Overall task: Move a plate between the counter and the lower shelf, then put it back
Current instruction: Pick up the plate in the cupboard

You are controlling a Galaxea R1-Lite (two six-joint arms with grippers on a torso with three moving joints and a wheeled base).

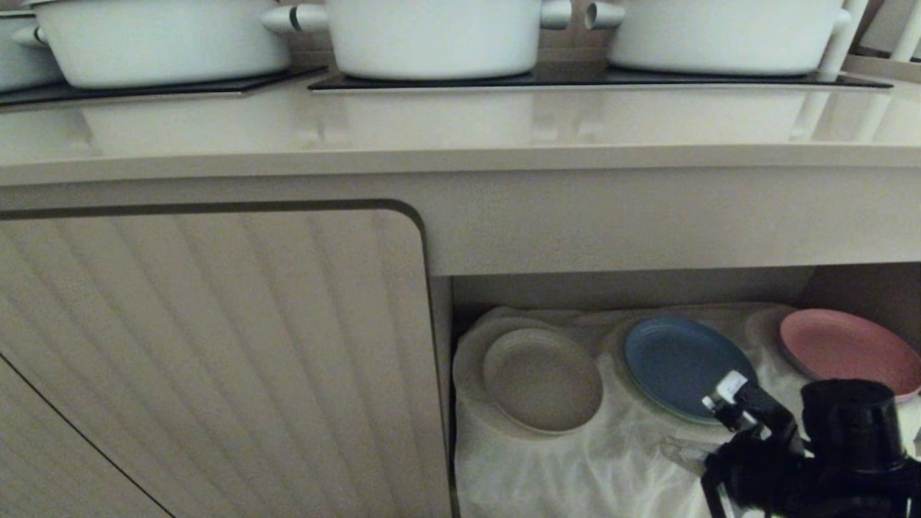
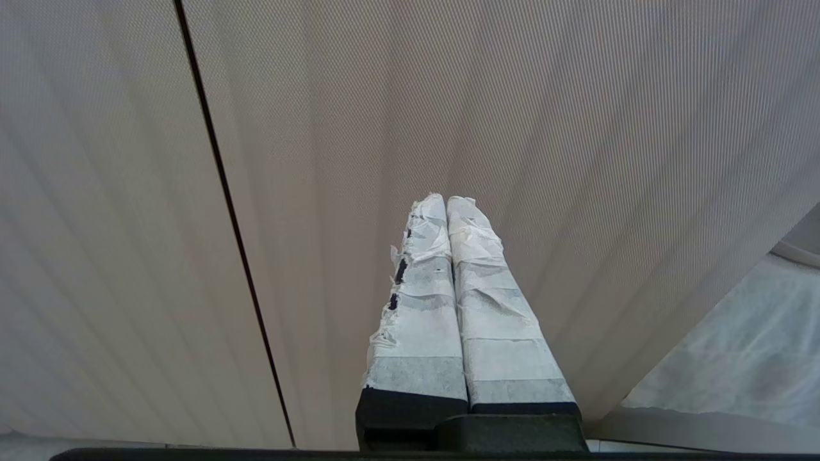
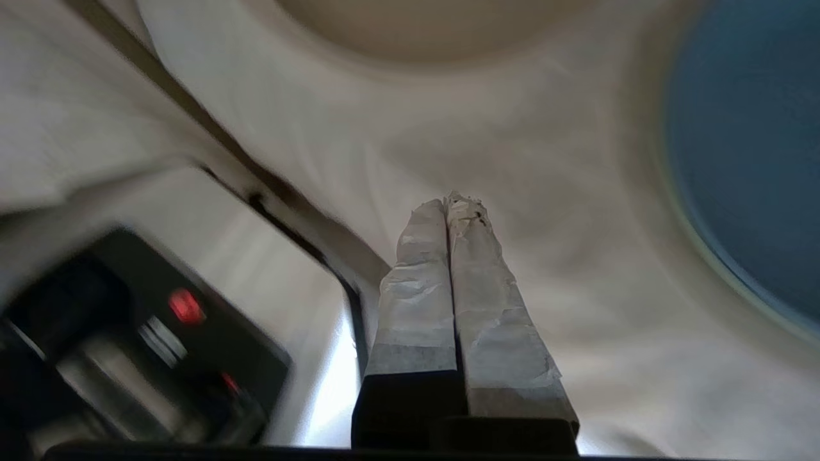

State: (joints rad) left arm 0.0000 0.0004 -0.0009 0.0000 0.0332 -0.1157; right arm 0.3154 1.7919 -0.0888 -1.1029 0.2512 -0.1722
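Cloth-floored lower shelf (image 1: 575,467) under 3 plates

Dim, warm light; glare on the counter (image 1: 460,122); right wrist view motion-blurred.

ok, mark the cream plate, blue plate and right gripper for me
cream plate (image 1: 543,381), head view, centre of its flat base.
blue plate (image 1: 676,363), head view, bare middle.
right gripper (image 3: 451,208), right wrist view, between its shut fingertips.

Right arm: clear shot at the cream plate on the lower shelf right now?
Probably yes. The plate lies uncovered on the lower shelf, the niche front is open, and nothing stands between it and the right gripper, though its jaws are shut.
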